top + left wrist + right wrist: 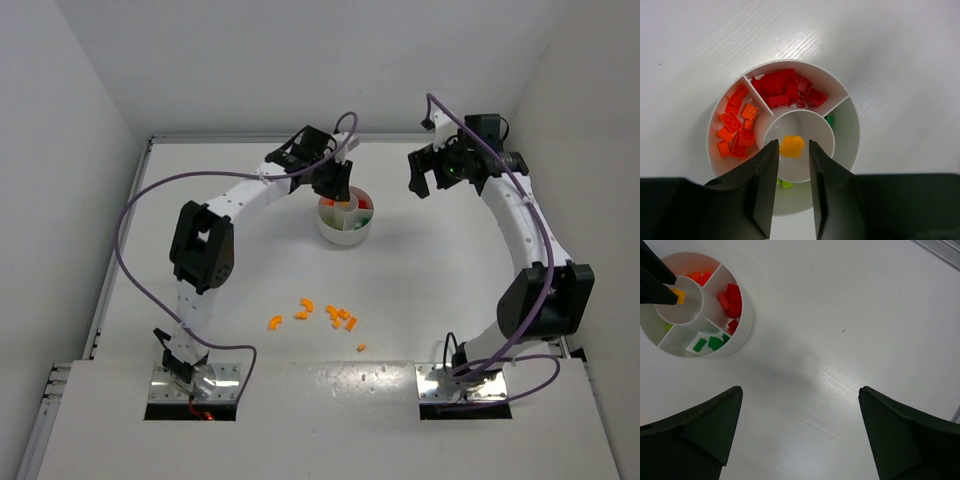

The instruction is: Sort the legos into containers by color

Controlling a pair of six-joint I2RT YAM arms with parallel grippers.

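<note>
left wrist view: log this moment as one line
left gripper: over dish, yellow brick between jaws above centre cup, grip unclear | right gripper: open, empty, clear of dish | table: orange bricks loose

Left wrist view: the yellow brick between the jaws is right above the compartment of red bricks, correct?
No. The left wrist view shows the yellow brick between the left gripper's jaws above the dish's central cup, not the red bricks' compartment, which lies beyond it.
</note>
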